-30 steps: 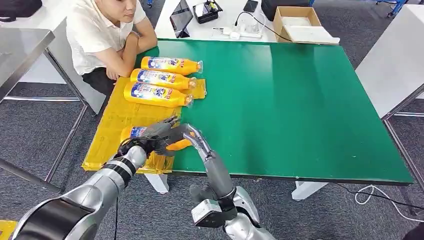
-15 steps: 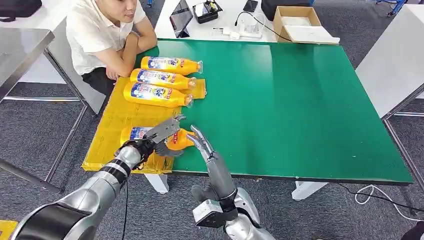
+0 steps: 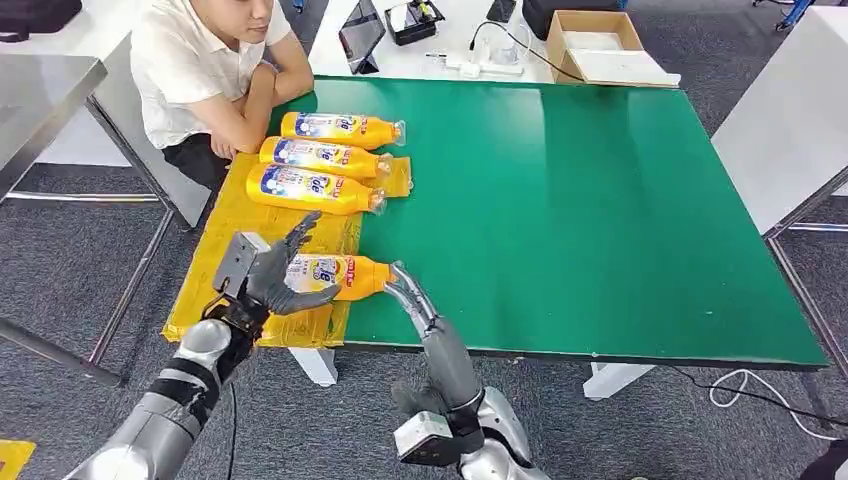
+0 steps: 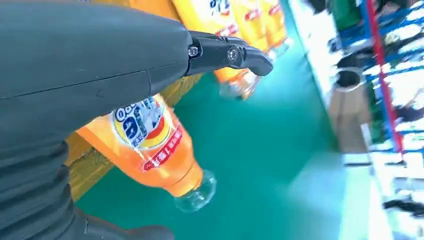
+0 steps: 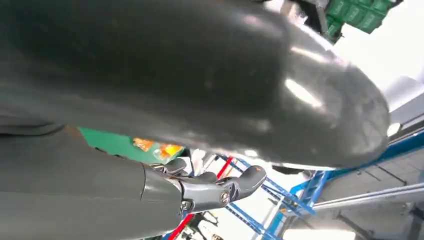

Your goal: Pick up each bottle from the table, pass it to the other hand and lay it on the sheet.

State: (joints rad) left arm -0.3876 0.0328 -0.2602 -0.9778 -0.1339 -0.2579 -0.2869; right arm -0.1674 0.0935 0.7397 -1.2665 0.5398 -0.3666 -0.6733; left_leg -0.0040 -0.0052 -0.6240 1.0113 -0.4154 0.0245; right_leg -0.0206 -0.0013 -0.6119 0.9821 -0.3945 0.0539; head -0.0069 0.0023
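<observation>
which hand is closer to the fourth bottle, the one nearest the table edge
Left. The left hand is at the fourth bottle's base end with fingers spread; the right hand sits just off its cap end.

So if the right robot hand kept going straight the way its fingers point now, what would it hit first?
Probably nothing on the table; the right robot hand's fingers point upward, so it would pass over the nearest orange bottle.

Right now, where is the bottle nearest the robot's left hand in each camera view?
Head view: the nearest bottle lies by the yellow sheet's near edge, cap over green table, beside the left hand.
Left wrist view: bottle centre-low, beside the hand.
Right wrist view: I can't pick it out.
Shared landmark: green table.
</observation>
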